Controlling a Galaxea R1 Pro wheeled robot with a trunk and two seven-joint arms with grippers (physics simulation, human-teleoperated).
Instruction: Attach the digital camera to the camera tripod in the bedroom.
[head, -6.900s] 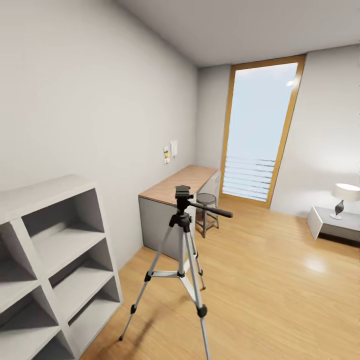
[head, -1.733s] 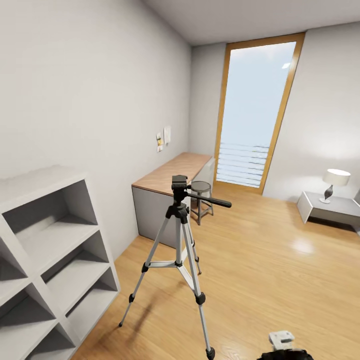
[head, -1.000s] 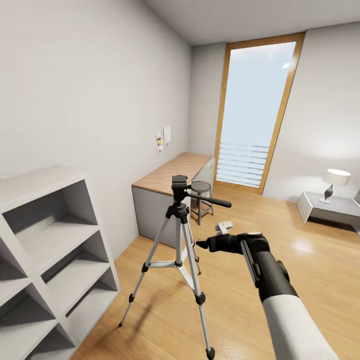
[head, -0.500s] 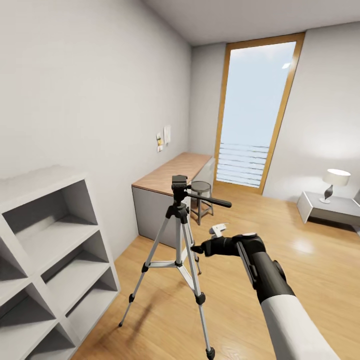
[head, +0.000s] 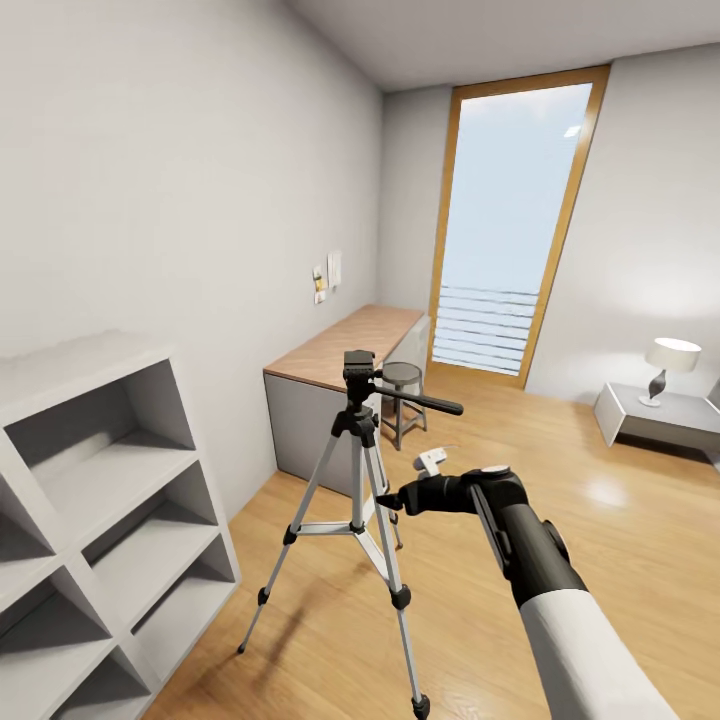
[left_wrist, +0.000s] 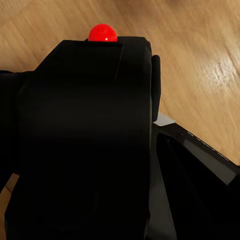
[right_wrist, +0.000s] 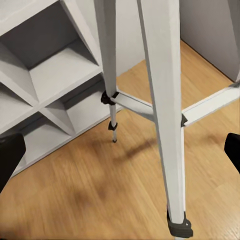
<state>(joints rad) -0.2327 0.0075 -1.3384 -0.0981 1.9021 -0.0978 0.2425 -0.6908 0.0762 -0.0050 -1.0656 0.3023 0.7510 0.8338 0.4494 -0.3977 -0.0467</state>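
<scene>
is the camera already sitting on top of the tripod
No, the camera tripod has a bare head, and the digital camera sits in the left wrist view above wood floor.

From my left wrist camera the digital camera (left_wrist: 85, 140) sits so close that its black body runs off the edges, hiding the left hand's fingers, so I can't tell how they stand. My right wrist camera cuts the camera tripod (right_wrist: 160, 100) off above its leg braces. In the head view the right hand (head: 392, 497) looks open, though it's small and dark.
</scene>
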